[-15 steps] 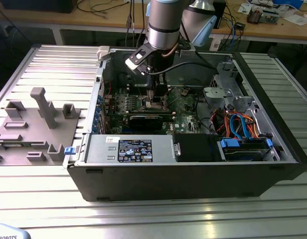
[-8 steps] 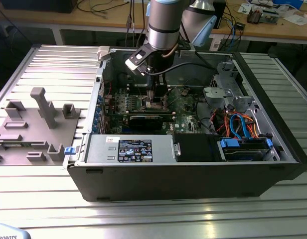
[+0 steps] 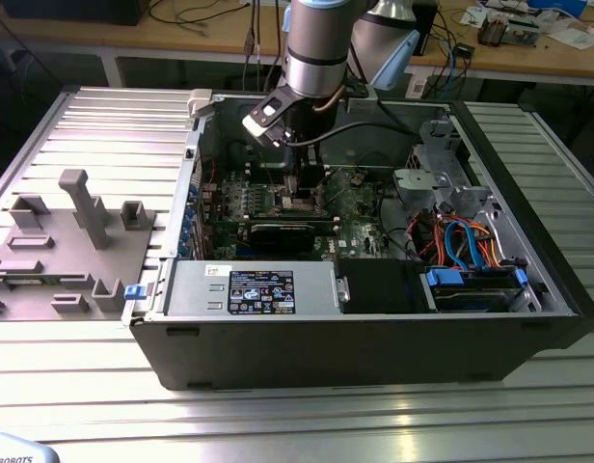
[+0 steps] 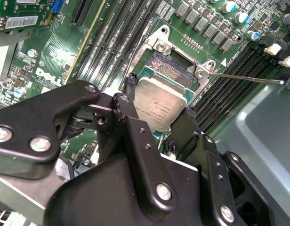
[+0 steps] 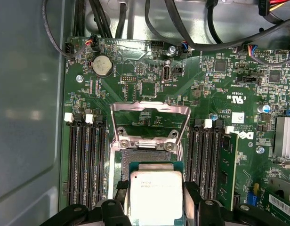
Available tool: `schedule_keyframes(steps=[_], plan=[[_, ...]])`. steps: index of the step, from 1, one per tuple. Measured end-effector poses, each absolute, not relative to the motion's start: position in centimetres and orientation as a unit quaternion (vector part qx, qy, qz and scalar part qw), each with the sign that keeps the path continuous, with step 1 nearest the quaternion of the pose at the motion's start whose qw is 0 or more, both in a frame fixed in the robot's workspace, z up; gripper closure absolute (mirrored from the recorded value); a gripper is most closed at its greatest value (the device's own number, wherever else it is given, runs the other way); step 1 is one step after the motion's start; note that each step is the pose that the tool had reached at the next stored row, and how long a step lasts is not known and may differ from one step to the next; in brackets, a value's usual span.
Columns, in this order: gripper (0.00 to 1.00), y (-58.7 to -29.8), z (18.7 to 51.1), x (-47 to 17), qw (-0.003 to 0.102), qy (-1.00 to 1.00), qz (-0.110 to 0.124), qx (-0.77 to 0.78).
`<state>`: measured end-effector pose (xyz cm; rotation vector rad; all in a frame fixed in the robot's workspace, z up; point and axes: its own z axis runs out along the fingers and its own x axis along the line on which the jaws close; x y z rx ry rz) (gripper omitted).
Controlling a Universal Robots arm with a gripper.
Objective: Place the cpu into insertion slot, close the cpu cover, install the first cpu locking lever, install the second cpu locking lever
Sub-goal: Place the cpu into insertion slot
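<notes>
Silvery cpu (image 4: 161, 104), clenched in the tool (image 3: 302, 196) near the exterior view's upper centre, hovers over the socket (image 4: 175, 70); cpu cover (image 5: 149, 107) raised.

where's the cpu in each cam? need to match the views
Exterior view: cannot make it out below the gripper, which is low over the motherboard.
Second wrist view: cpu between the gripper's fingers, partly over the open socket.
First wrist view: cpu between the fingers, just short of the raised cpu cover.
Shared landmark: the gripper.
</notes>
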<state>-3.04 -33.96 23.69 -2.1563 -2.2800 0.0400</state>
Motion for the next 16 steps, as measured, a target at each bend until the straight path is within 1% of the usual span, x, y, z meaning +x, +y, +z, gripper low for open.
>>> schedule_keyframes(steps=[12,16], plan=[[0.45,-33.88,23.49,-3.04,0.002,-0.726,0.013,-0.687],[0.45,-33.72,22.86,-3.04,0.002,-0.725,0.013,-0.689]])
